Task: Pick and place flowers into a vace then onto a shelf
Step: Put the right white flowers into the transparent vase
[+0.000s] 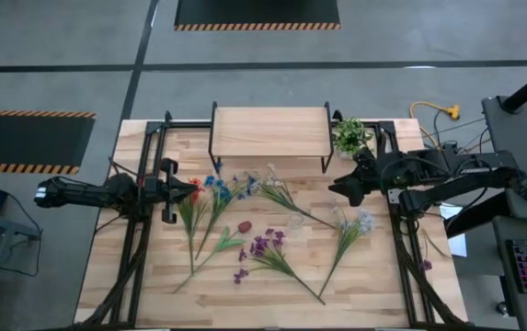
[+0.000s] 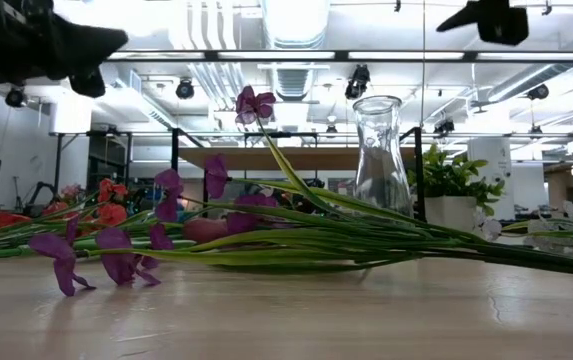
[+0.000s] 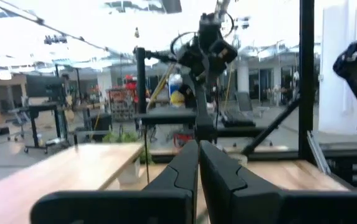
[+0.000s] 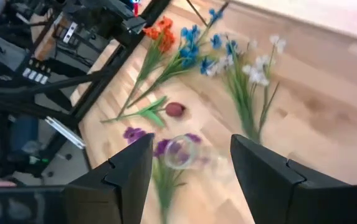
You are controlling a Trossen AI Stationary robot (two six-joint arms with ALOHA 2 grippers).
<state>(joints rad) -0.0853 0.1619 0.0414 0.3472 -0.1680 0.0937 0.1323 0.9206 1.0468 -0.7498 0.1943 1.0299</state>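
Left gripper [image 1: 189, 189] at frame left, jaws pressed shut, empty, above the orange blossoms. Flowers [image 1: 263, 248] lie spread across the table's [image 1: 373, 285] middle. Vase [image 1: 295, 222] stands among them, centre. Shelf [image 1: 269, 131] at upper centre. Right gripper [image 1: 339, 189] right of centre, jaws wide, empty.

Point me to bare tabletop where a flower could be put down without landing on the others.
Free: the front strip of the table below the purple flowers, and the right side by the white flowers. The shelf top is bare too. Crowded: the middle band from the orange flowers to the vase.
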